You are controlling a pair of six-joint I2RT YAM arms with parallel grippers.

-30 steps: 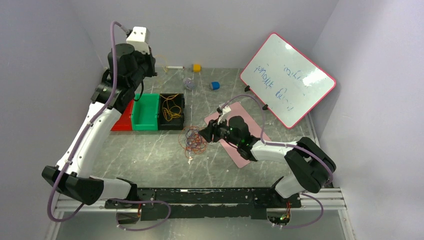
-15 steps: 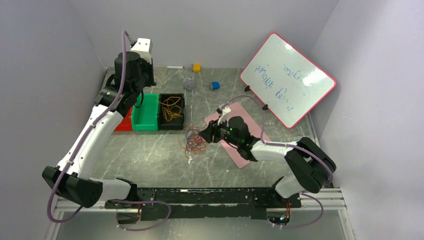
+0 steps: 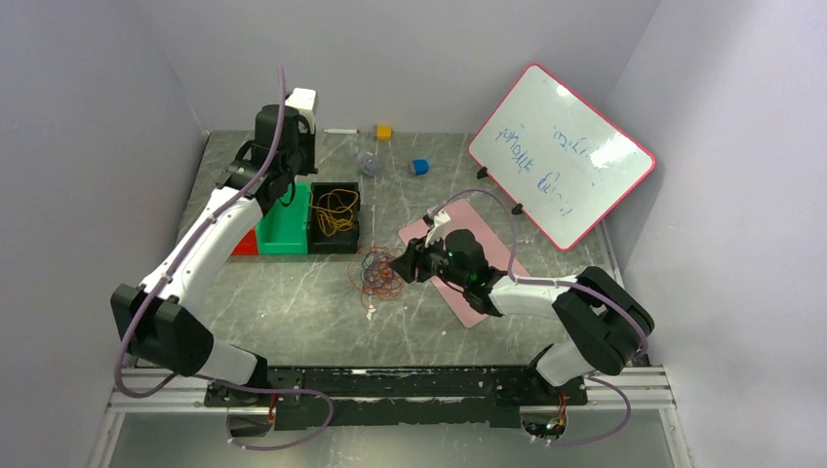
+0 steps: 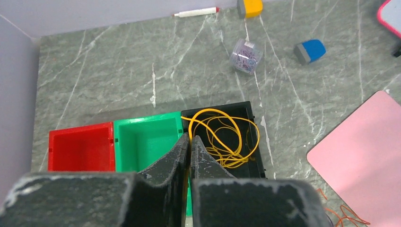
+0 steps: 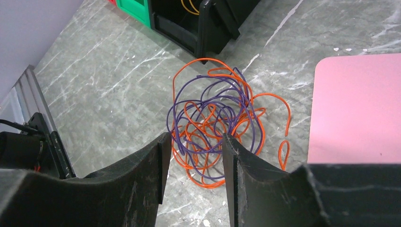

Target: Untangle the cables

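Left pincer [image 4: 189, 141] clenched, fingertips pressed together with the yellow cable pinched between them; it hangs above the row of bins, over the edge where the green bin [image 4: 146, 137] meets the black bin [image 4: 217, 108]; red bin [image 4: 80, 149] at the left end of the row, touching the green one. Most of the yellow cable [image 4: 227, 139] lies loosely looped inside the black bin, apart from the rest.

Right pincer [image 5: 195, 139] released, jaws partly open and low over the tabletop [image 5: 108, 80]; orange and purple cables [image 5: 208, 118] lie in one knotted heap on the tabletop between and just ahead of its fingertips; whether a finger touches a strand, cannot tell. The heap sits just in front of the black bin and beside the pink mat [image 5: 359, 109]; one orange loop trails toward the mat's edge.

Far side of the tabletop: marker [image 4: 196, 12], yellow block [image 4: 250, 6], blue block [image 4: 310, 50], clear box of clips [image 4: 245, 55]; whiteboard [image 3: 561, 156] leans at the right.
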